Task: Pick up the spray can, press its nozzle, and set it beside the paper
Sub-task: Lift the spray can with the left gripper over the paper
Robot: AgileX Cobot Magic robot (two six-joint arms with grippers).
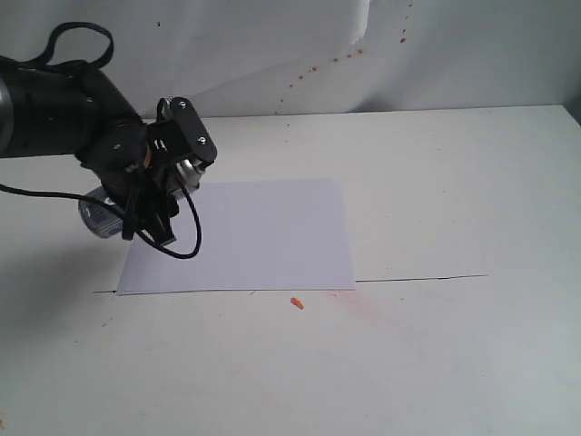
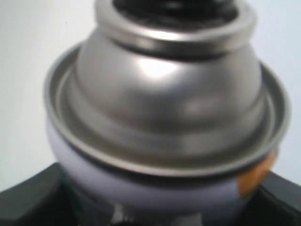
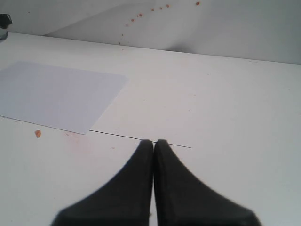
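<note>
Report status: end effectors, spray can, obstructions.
Left end effector shut on spray can, at left edge of paper. Right end effector shut, empty. Only an orange speck near paper.

The left arm (image 1: 64, 113) is a bulky, rounded, matte-black housing; a thin black cable (image 1: 184, 257) loops under it; a black strap (image 1: 82, 26) arcs above; the right gripper (image 3: 154, 143) has smooth black fingers (image 3: 131, 188), broad-based, tapering to narrow tips.

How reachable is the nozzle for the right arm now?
Probably yes. The left arm holds the can tilted at the paper's edge, and only bare table and paper lie between it and the right arm's shut jaws. The left jaws sit near the nozzle, so it's tight.
</note>
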